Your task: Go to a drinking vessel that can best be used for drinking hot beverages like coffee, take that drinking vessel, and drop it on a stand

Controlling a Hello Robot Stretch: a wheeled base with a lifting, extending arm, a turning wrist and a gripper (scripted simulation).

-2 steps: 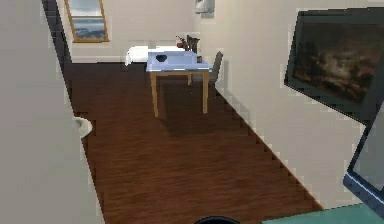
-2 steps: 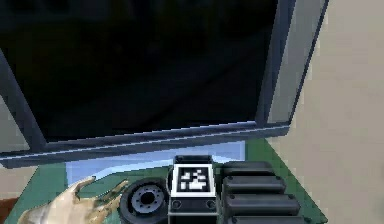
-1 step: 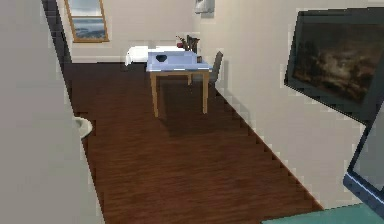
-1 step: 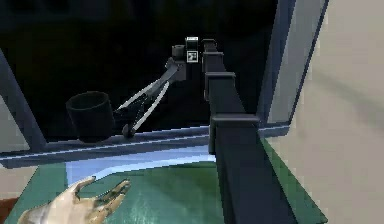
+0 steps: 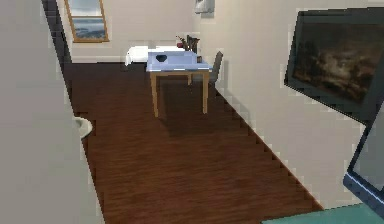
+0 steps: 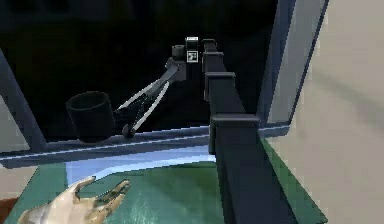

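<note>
Plainly, black-marked white squares (image 6: 190, 46) adjoin the tool (image 6: 124, 119) near a mug (image 6: 90, 115).

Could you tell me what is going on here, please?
The robot's arm reaches out over a green surface toward a dark screen, with the gripper close to a dark cup by the screen's lower frame. Whether it holds the cup cannot be told. Ahead, a wooden floor leads to a table with a chair.

fwd: table (image 5: 180, 68) far ctr, chair (image 5: 215, 66) R of it | side: cup (image 6: 90, 112) L of claw (image 6: 124, 118)
</note>
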